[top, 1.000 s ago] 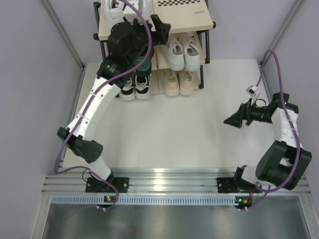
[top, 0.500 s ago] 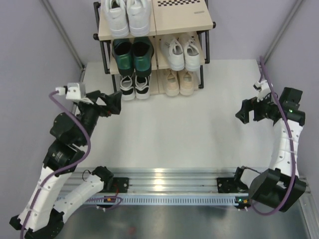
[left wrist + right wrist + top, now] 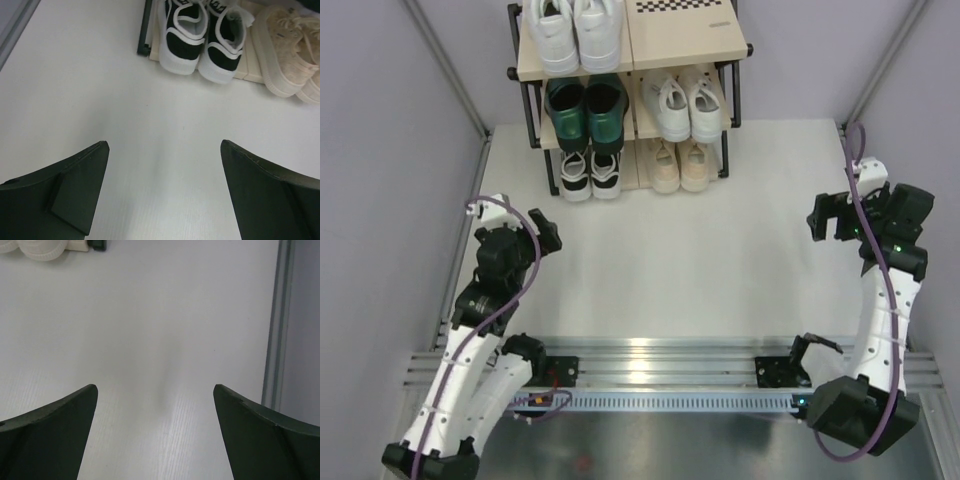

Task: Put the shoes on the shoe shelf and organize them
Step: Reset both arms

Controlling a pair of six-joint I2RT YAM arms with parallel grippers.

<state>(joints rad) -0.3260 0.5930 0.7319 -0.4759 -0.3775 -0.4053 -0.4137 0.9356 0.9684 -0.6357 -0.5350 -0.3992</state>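
while all five pairs of shoes sit on the shoe shelf [image 3: 528, 100] at the top centre of the overhead frame, both arms hang above the white table [image 3: 660, 270] holding nothing. one pair of white sneakers [image 3: 570, 30] fills the left half of the top board; on the middle tier, glossy dark green heeled shoes [image 3: 585, 108] stand to the left of a second white pair [image 3: 687, 105]; on the bottom tier, black-and-white lace sneakers [image 3: 591, 172] sit beside beige lace sneakers [image 3: 680, 165]. the left gripper [image 3: 163, 142], at the left-centre of the overhead frame, points toward the shelf's lower left corner, its dark fingers [image 3: 75, 190] spread wide in the bottom corners of the wrist view, touching nothing, with the black-and-white pair and the beige pair across the top edge of that view. the right gripper [image 3: 154, 386], at the right edge of the overhead frame and well apart from the shelf, is likewise spread wide, its fingers [image 3: 260, 435] framing only table; a pale sole [image 3: 30, 246] and a shelf foot [image 3: 97, 245] show in the upper left corner of its wrist view, and a grey wall rail [image 3: 274, 330] runs down the right side.
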